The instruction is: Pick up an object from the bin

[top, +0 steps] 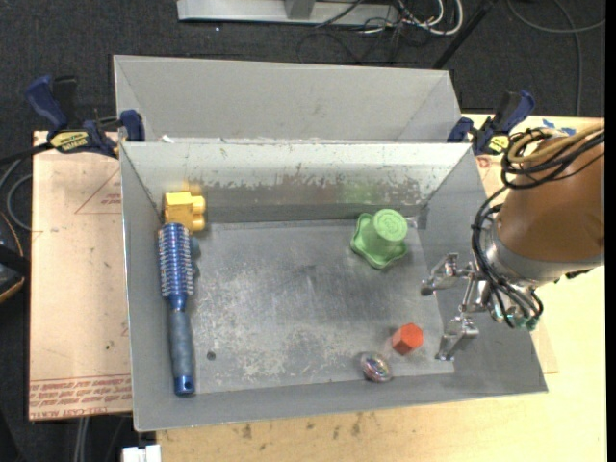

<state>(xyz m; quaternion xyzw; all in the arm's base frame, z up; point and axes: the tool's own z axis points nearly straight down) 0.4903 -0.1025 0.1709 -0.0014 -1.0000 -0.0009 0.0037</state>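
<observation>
I am at the approach step, with nothing picked yet: my tool (450, 308) hangs at the right of the frame, fingers spread wide, holding nothing. The nearest thing is the small red block (409, 338), just left of it on the floor of the bin (289, 296). I judge the next move is to shift left over that block, lower around it and close, keeping clear of the bin's right wall.

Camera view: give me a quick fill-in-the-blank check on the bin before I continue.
1. The hairbrush along the bin's left wall is ___.
2. The small cube nearest the gripper is ___.
3. The lobed round piece near the back wall is ___.
Missing words: blue; red; green.
</observation>
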